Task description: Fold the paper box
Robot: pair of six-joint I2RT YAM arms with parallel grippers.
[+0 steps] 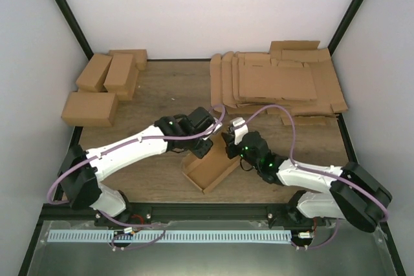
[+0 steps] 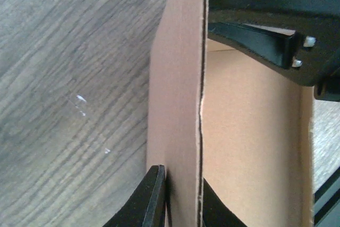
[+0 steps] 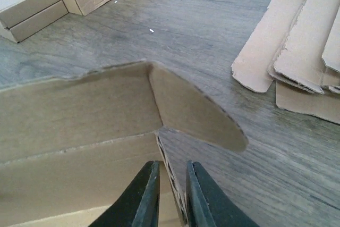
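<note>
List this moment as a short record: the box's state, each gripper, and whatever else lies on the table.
paper box: partly folded into an open tray, walls raised, lying between the two arms
left gripper: shut on one upright wall of the box
right gripper: fingers on either side of a wall end at a corner, beside a rounded flap; grip unclear
flat blanks: overlapping pile, far right
folded cartons: several, far left
surface: wooden table
</note>
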